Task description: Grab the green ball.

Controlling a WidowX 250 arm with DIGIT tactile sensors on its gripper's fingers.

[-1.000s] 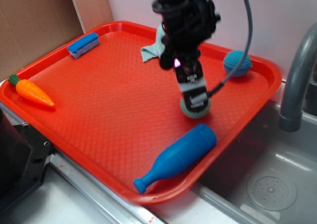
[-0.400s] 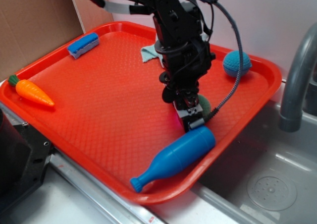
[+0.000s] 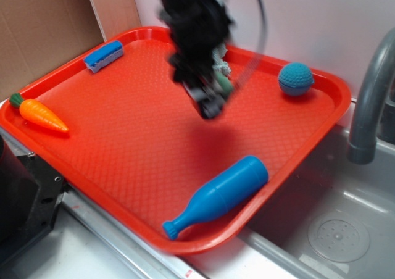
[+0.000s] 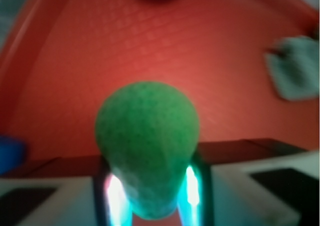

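The green ball (image 4: 147, 146) is squeezed between my gripper's two fingers and fills the middle of the wrist view. My gripper (image 4: 150, 196) is shut on it. In the exterior view the gripper (image 3: 213, 97) is blurred and held above the middle of the red tray (image 3: 111, 137), with a bit of the green ball (image 3: 221, 86) showing at its tip. The ball is off the tray floor.
On the tray lie a blue textured ball (image 3: 295, 79) at the back right, a blue bottle (image 3: 216, 195) at the front, an orange carrot (image 3: 42, 115) at the left, a blue sponge (image 3: 103, 55) at the back left, and a pale cloth (image 4: 295, 73). A sink and grey faucet (image 3: 370, 106) stand to the right.
My gripper closed on the green ball near the bottle, then rose and moved back and left with the ball in it. The bottle shifted slightly.
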